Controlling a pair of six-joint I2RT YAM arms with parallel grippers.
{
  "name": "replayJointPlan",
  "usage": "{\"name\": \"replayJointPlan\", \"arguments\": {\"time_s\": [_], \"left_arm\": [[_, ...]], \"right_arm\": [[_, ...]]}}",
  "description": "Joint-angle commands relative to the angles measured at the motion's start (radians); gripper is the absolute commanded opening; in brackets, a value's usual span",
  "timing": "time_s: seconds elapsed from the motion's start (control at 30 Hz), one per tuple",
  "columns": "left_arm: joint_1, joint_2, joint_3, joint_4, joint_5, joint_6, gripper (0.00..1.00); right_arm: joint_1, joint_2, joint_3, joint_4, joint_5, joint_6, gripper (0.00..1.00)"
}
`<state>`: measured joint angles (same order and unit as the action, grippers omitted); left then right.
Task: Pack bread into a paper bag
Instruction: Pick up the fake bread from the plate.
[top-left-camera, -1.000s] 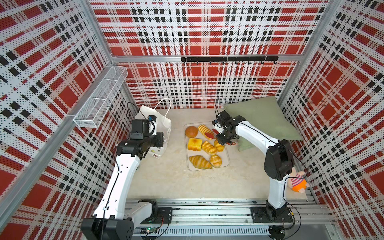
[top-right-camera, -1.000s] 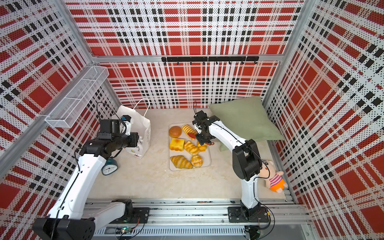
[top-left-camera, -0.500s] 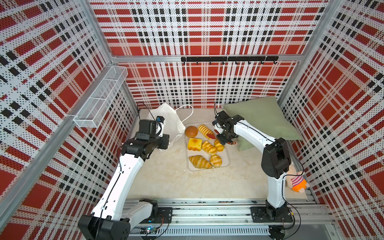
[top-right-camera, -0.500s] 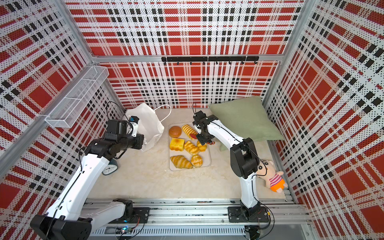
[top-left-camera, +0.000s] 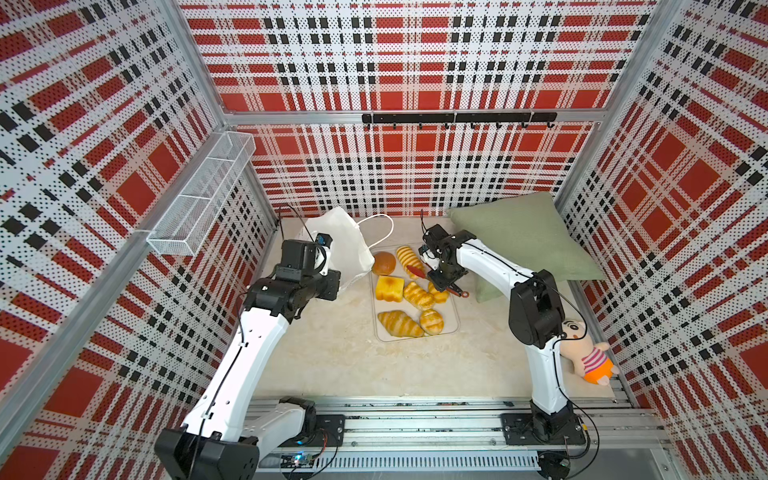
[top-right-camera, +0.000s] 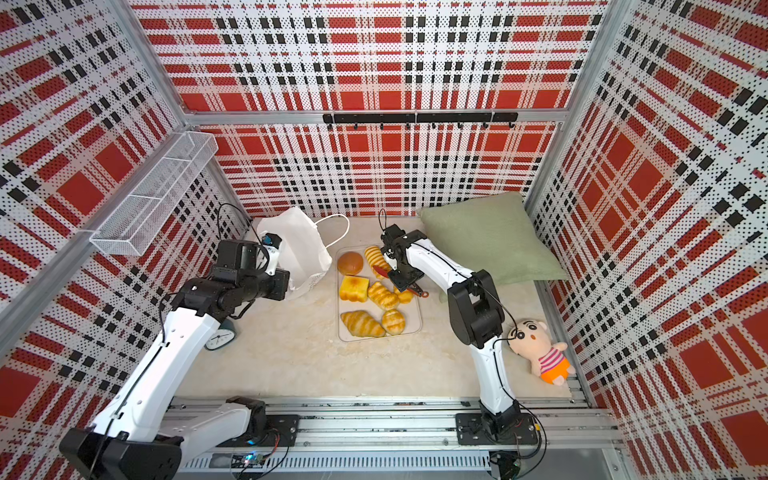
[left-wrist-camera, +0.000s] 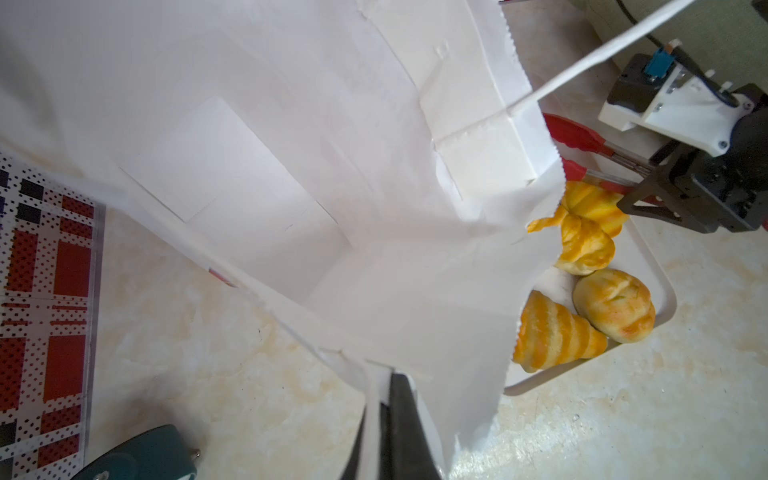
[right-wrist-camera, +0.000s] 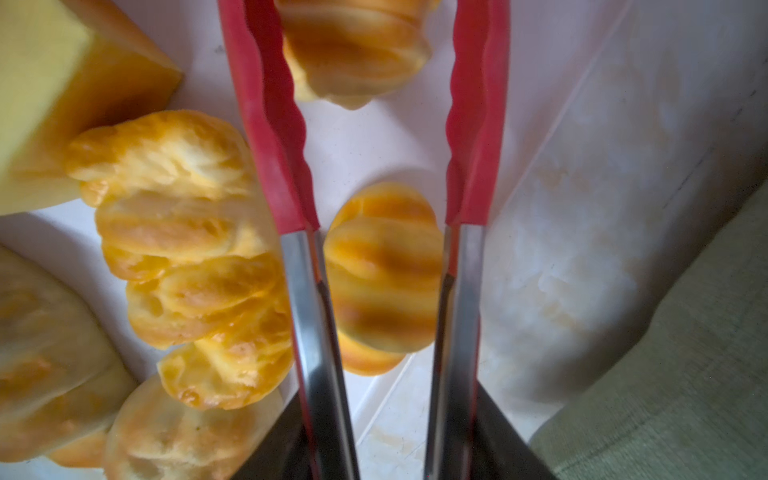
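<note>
- Locate the bread (top-left-camera: 417, 295), seven toy pieces, on the clear tray (top-left-camera: 451, 307) at mid-bench toward the far edge; none in the bag yet.
- Locate the paper bag (top-left-camera: 345, 249) by the far left corner of the bench (top-left-camera: 332, 365), tilted, open mouth facing the tray and just beside it.
- Note the left pincer (left-wrist-camera: 384, 395) pressed together on the bag's rim, holding the mouth open.
- Note the right pincer (right-wrist-camera: 390, 457) clamped on the steel handles of the red-tipped tongs (right-wrist-camera: 270, 137), arms spread either side of a small striped roll (right-wrist-camera: 382, 274); contact not discernible.
- Expect light, soft, springy pieces with smooth skin; take each across its middle with a gentle squeeze to prevent slipping out.
- Treat the bag as thin and easily creased; hold at the rim, not by the cord handle (left-wrist-camera: 582, 68).
- Watch for close-packed neighbouring rolls beside the target.
- Keep clear of the green cushion (top-left-camera: 519, 237) at the far right corner, the plush doll (top-left-camera: 590, 357) at the right edge and the clock (top-right-camera: 220, 336) at the left edge.
</note>
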<state>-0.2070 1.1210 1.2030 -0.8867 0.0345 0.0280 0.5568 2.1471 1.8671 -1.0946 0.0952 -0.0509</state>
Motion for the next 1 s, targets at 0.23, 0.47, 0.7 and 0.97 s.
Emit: {"name": "replayJointPlan", "arguments": {"time_s": [0.23,0.47,0.7,0.97], "left_arm": [[-0.007,-0.025,0.017,0.000,-0.031,0.009,0.00],[-0.006,-0.035,0.016,0.002,-0.062,0.004,0.00],[-0.023,-0.050,-0.013,0.003,-0.161,0.005,0.00],[-0.024,-0.017,0.012,0.006,-0.136,-0.003,0.00]], "right_arm": [[0.001,0.046,0.049,-0.077,-0.110,0.007,0.16],[-0.009,-0.006,0.034,-0.074,-0.114,0.052,0.00],[-0.018,-0.203,0.012,-0.036,-0.075,0.123,0.00],[-0.009,-0.407,0.081,-0.064,-0.140,0.173,0.00]]}}
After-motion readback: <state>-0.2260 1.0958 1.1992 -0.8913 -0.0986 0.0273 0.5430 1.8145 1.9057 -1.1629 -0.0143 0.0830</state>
